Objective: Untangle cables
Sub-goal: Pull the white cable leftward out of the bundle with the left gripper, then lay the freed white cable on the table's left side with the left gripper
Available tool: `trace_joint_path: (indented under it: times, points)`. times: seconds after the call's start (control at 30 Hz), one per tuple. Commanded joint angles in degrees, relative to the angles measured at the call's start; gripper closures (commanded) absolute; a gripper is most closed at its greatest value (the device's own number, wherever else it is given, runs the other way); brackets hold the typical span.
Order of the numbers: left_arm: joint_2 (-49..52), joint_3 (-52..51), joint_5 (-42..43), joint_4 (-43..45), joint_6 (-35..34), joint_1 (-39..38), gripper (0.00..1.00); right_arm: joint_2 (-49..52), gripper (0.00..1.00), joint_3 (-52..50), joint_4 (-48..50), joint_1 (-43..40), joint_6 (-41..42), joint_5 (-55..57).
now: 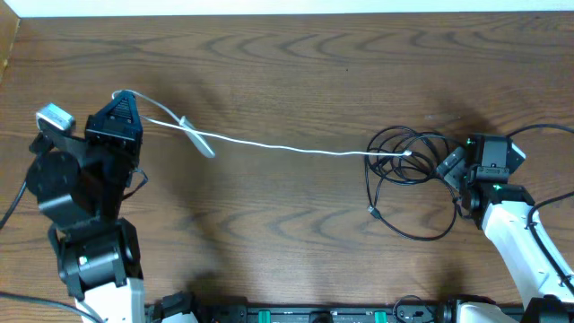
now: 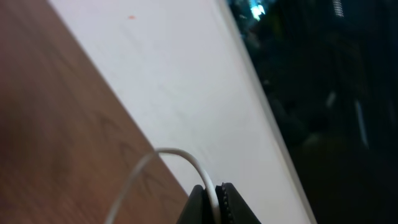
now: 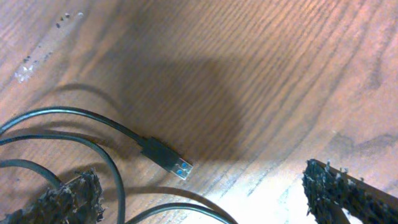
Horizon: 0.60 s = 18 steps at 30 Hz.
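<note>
Crossing the brown wood-grain table (image 1: 296, 72), a white cable (image 1: 287, 148) meets black coils (image 1: 405, 184)

Black cables (image 3: 62, 110) looped on table (image 3: 267, 74) (USB plug (image 3: 166, 159) blue-tipped).

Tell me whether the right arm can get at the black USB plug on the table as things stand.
Probably yes. The right gripper is open, and the USB plug lies bare on the table close by, with nothing covering it.
</note>
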Motion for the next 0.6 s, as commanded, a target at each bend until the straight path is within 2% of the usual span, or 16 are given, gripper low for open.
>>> trace_joint_path:
  times: [0.0, 0.13, 0.27, 0.43, 0.57]
  points:
    - [3.2, 1.0, -4.1, -0.1, 1.0, 3.5, 0.93, -0.2, 0.01, 0.1, -2.0, -0.8, 2.8, 3.9]
    - [6.0, 1.0, -6.9, -3.4, -3.0, 8.3, 0.93, -0.2, 0.01, 0.1, -4.9, -2.5, 7.4, 5.8]
    - [8.2, 1.0, -1.2, -9.0, -7.4, 10.6, 0.92, -0.2, 0.01, 0.1, -4.3, -3.1, 7.5, 5.1]
    - [13.8, 1.0, 18.8, -8.3, -3.7, 9.1, 0.92, -0.2, 0.01, 0.1, -3.3, -3.0, 7.3, 1.8]
    - [18.2, 1.0, 24.5, -7.6, 7.2, 5.3, 0.92, -0.2, 0.01, 0.1, -3.4, -3.0, 7.3, 1.5]
